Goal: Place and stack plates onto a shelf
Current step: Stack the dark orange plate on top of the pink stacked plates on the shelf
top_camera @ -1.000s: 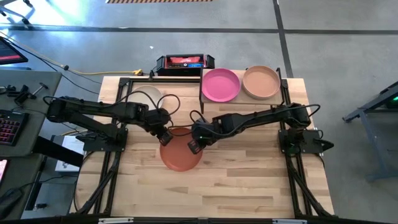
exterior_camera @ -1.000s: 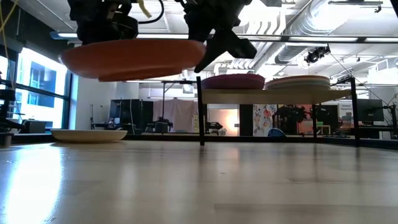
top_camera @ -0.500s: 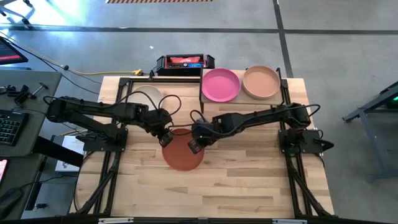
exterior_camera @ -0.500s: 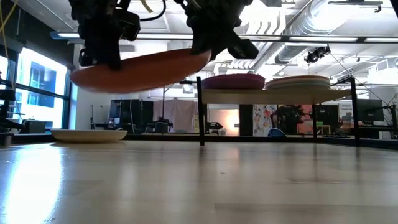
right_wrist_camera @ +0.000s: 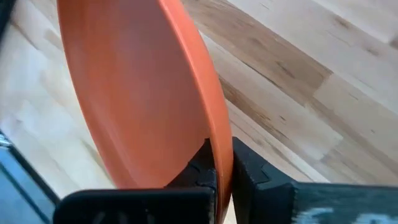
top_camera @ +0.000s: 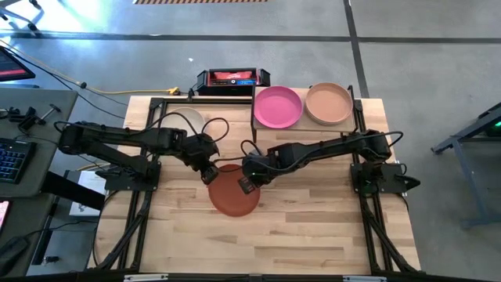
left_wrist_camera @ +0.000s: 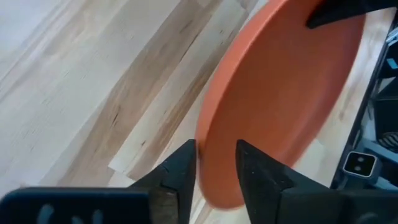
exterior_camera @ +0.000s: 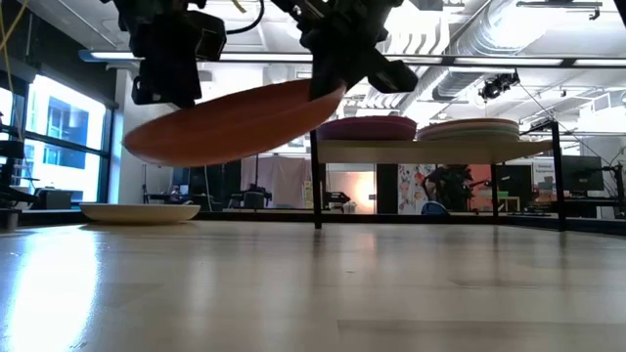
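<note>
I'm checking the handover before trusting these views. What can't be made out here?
- Left gripper: its fingers straddle the orange plate rim; contact unclear.
- Shelf: how many plates sit under the pink plate and tan plate is hidden.
- Cream plate: partly covered by the left arm.
</note>
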{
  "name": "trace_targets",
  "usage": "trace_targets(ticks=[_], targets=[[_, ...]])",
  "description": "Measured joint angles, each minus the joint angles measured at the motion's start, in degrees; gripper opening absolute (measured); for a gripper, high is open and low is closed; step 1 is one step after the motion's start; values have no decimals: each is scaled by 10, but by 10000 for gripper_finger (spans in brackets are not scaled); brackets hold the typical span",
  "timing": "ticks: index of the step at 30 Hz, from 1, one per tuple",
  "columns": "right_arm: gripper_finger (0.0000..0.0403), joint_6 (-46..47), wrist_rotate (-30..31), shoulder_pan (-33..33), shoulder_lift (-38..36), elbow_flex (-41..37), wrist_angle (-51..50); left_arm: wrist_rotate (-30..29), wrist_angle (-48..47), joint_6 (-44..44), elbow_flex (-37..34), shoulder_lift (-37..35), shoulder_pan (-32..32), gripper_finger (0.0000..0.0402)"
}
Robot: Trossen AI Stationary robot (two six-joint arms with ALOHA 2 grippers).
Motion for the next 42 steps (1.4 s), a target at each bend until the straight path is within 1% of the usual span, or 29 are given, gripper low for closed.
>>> trace_targets(ticks=[3, 6, 10, 13, 18, 21, 25, 28, 36, 42], targets=[[1, 2, 1, -1, -7, 0, -21, 8, 0, 0, 0, 0, 5, 117], [1, -2, -4, -4, -23, 0, -48, 11, 1, 0, 0, 0, 12, 124], [0, -14, -11, -15, -49, 0, -96, 33, 7, 1, 0, -7, 31, 124], [0, -33, -16, -28, -76, 0, -110, 50, 10, 1, 0, -18, 50, 120], [0, -71, -19, -66, -123, 0, -129, 52, 29, 15, 0, -37, 85, 118], [0, -101, -18, -101, -149, 0, -137, 53, 52, 22, 0, -46, 111, 118], [0, -153, -20, -157, -178, 0, -142, 55, 100, 54, 0, -51, 145, 118], [0, -192, -31, -205, -196, 0, -142, 55, 128, 75, 0, -51, 171, 118], [0, -283, -98, -349, -222, 0, -142, 53, 176, 116, 0, -50, 227, 118], [0, -345, -172, -455, -220, 0, -139, 52, 176, 132, 0, -50, 251, 118]])
